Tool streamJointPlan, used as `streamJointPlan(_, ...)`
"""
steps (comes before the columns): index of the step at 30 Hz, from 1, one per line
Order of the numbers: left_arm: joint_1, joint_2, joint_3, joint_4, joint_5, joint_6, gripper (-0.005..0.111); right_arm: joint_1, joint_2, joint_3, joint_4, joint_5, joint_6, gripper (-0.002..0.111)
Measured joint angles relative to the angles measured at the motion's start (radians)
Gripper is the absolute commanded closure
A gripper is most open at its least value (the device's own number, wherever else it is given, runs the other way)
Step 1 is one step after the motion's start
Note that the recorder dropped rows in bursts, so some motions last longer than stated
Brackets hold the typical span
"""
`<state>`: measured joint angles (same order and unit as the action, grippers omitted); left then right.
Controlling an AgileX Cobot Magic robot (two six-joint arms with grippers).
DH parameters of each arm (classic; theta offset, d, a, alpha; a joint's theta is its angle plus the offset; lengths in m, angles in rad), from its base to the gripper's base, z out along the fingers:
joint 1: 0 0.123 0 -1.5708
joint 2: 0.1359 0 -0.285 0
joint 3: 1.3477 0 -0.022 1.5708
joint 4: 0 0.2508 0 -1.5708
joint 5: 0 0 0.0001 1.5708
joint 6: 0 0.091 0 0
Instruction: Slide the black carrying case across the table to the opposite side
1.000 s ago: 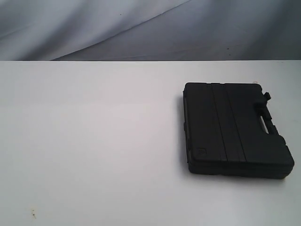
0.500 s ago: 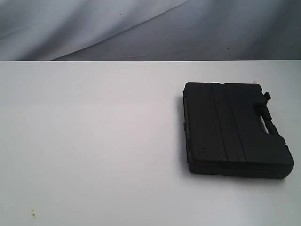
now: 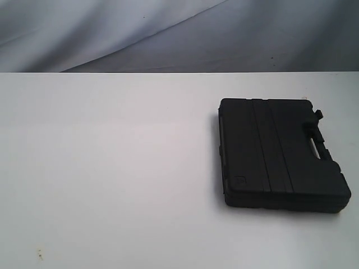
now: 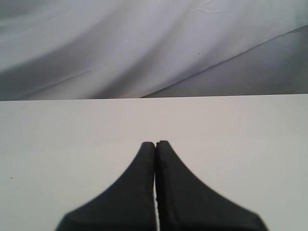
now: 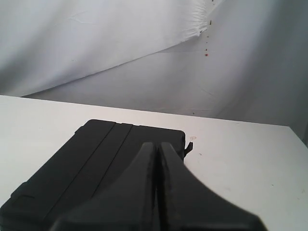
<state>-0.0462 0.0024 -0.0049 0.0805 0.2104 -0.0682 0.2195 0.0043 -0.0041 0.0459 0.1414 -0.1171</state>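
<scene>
While we go over the ext. view, we find the case [image 3: 280,154] lying flat on the counter [image 3: 112,168], well over on the right of that view. Lid faces up. Raised ribs [image 3: 268,151] run across the lid from far edge to near edge. Handle slot [image 3: 322,151] and latch [image 3: 319,115] both sit along the case's right-hand side. Its near-right corner comes close to the right border of the view. Counter surface is plain white, w/ one tiny dark speck [image 3: 39,255] at near left. Grey cloth [image 3: 168,33] hangs behind the counter's far edge.

Left wrist view: we note the left claw [image 4: 155,144] w/ both fingers pressed together tip to tip and nothing between them. It sits over bare white counter [image 4: 72,134]. The cloth [image 4: 144,48] shows beyond the far edge, in soft folds.

Right wrist view: right claw [image 5: 155,146] is likewise pinched together and grips nothing. The case [image 5: 91,159] lies ahead of it, ribs running away from the claw. The latch [image 5: 188,147] pokes out at the case's far corner. The claw tips do not touch the lid, but we cannot tell how high they hang. Counter [image 5: 240,159] shows white beside and beyond the case. The cloth [image 5: 120,43] behind carries a few red specks [image 5: 206,54].
</scene>
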Motion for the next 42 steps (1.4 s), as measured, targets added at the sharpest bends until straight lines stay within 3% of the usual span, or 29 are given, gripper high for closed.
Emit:
streamJointPlan(21,0.000,0.000,0.000,0.000,0.000,0.000,0.107,-0.004,0.000,0.000,-0.005,0.012,-0.009,0.108)
streamJointPlan(34,0.000,0.000,0.000,0.000,0.000,0.000,0.107,-0.185,0.000,0.000,-0.014,0.013,-0.013,0.108)
streamJointPlan(42,0.000,0.000,0.000,0.000,0.000,0.000,0.107,-0.201,0.000,0.000,-0.003,-0.009,-0.013,0.108)
